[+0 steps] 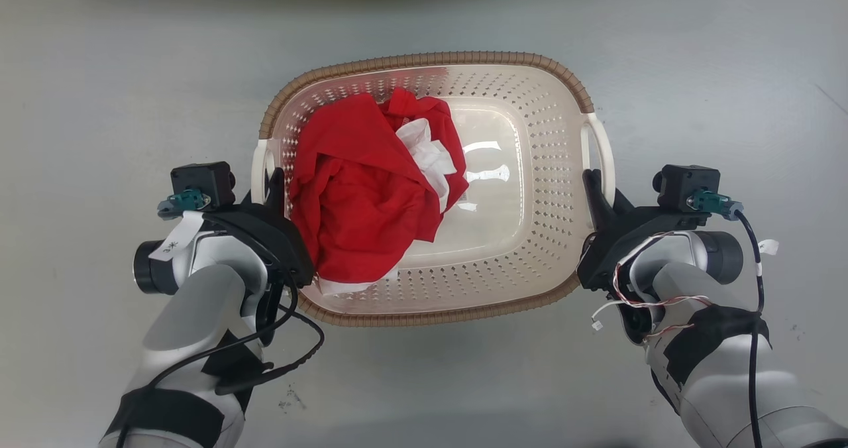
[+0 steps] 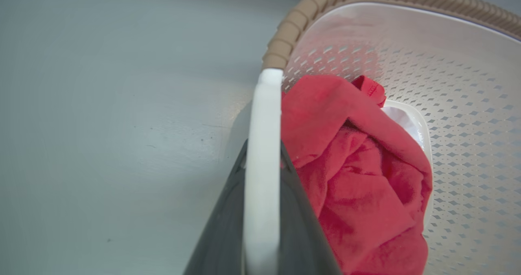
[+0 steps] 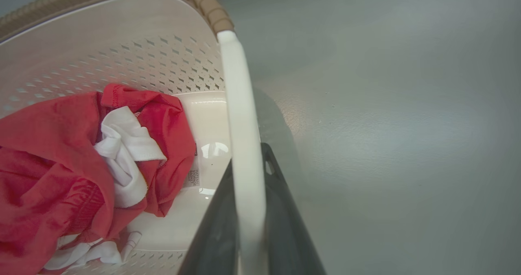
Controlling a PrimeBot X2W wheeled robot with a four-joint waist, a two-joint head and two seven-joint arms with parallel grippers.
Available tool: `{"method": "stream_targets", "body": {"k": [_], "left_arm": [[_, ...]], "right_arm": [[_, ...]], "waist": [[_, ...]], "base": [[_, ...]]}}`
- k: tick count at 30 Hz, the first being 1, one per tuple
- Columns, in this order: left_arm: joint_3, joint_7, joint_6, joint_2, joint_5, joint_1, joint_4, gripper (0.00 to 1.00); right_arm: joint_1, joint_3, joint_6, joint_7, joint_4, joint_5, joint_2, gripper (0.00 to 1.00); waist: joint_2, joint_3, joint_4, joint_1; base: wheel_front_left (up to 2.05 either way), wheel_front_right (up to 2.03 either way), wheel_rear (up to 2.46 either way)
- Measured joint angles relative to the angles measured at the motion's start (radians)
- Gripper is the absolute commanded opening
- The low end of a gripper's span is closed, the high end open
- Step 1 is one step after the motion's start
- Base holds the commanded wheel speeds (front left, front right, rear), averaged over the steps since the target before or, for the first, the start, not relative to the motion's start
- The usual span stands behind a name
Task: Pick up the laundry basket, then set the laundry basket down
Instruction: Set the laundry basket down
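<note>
Jaws of both grippers are closed on the white side handles of the laundry basket point(image 1: 464, 57). The left gripper point(image 1: 268, 181) clamps the left handle point(image 1: 257, 163), and the right gripper point(image 1: 594, 186) clamps the right handle point(image 1: 604, 146).

Position: the basket lies centred before the robot, between the two arms, over the grey floor point(image 1: 132, 103). Whether its base rests on the floor or hangs just clear cannot be told.

Contents: a crumpled red garment point(image 1: 358, 196) bunched around a white cloth point(image 1: 427, 153) is heaped toward the left half. The right half is bare.

Handling (judged): the thin perforated plastic should be light and fairly stiff, though the walls may flex if squeezed inward. The smooth handles could slip. The soft load adds little weight but sits off-centre, so the left side is probably slightly heavier. The handles are the proper holds, taken mid-span and carried level.

Views compared: the head view gives the whole outline and both holds together. The left wrist view shows the handle running between that gripper's dark fingers point(image 2: 224, 226) and the brown rim point(image 2: 285, 35) joining it. The right wrist view shows the matching hold between its fingers point(image 3: 285, 226), plus a printed label point(image 3: 193, 173) on the garment, its text too small to read.
</note>
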Motion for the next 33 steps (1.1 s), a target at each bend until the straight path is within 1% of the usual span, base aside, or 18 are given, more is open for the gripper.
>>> {"method": "stream_targets", "body": {"k": [15, 17, 18, 19, 20, 21, 23, 33], "left_arm": [[-0.004, 0.000, -0.009, -0.004, 0.000, -0.007, 0.023, 0.00], [-0.002, 0.000, -0.017, -0.003, -0.001, -0.009, 0.025, 0.00], [-0.001, 0.000, -0.017, -0.004, -0.003, -0.012, 0.027, 0.00], [0.002, 0.000, -0.019, -0.003, -0.006, -0.014, 0.028, 0.10], [0.004, 0.000, -0.021, -0.002, -0.011, -0.016, 0.029, 0.76], [0.006, -0.001, -0.026, 0.005, -0.011, -0.016, 0.030, 1.00], [0.008, -0.001, -0.026, 0.021, -0.011, -0.016, 0.034, 1.00], [-0.006, -0.019, -0.053, 0.018, -0.011, 0.002, 0.037, 1.00]], "right_arm": [[-0.001, -0.001, 0.011, -0.007, 0.017, 0.002, 0.002, 0.00], [-0.003, -0.001, 0.016, -0.008, 0.018, 0.004, 0.003, 0.00], [-0.003, -0.003, 0.018, -0.009, 0.017, 0.006, 0.003, 0.46], [-0.004, -0.006, 0.019, -0.009, 0.017, 0.012, 0.002, 1.00], [-0.005, -0.005, 0.020, -0.011, 0.017, 0.013, 0.000, 1.00], [-0.005, -0.003, 0.021, -0.016, 0.017, 0.013, -0.006, 1.00], [-0.005, -0.004, 0.028, -0.016, 0.018, 0.016, -0.017, 1.00], [0.007, 0.008, 0.045, -0.025, 0.018, 0.019, -0.021, 1.00]], "waist": [[0.0000, 0.002, 0.000, 0.0000], [0.0000, 0.001, 0.001, 0.0000], [0.0000, 0.000, 0.002, 0.0000], [0.0000, -0.001, 0.002, 0.0000], [0.0000, -0.002, 0.003, 0.0000], [0.0000, -0.003, 0.003, 0.0000], [0.0000, -0.006, 0.005, 0.0000], [0.0000, -0.064, 0.011, -0.0001]], "base": [[0.00, 0.00, 0.00], [0.00, 0.00, 0.00], [0.00, 0.00, 0.00], [0.00, 0.00, 0.00], [0.00, 0.00, 0.00], [0.00, 0.00, 0.00], [0.00, 0.00, 0.00], [0.00, 0.00, 0.00]]}}
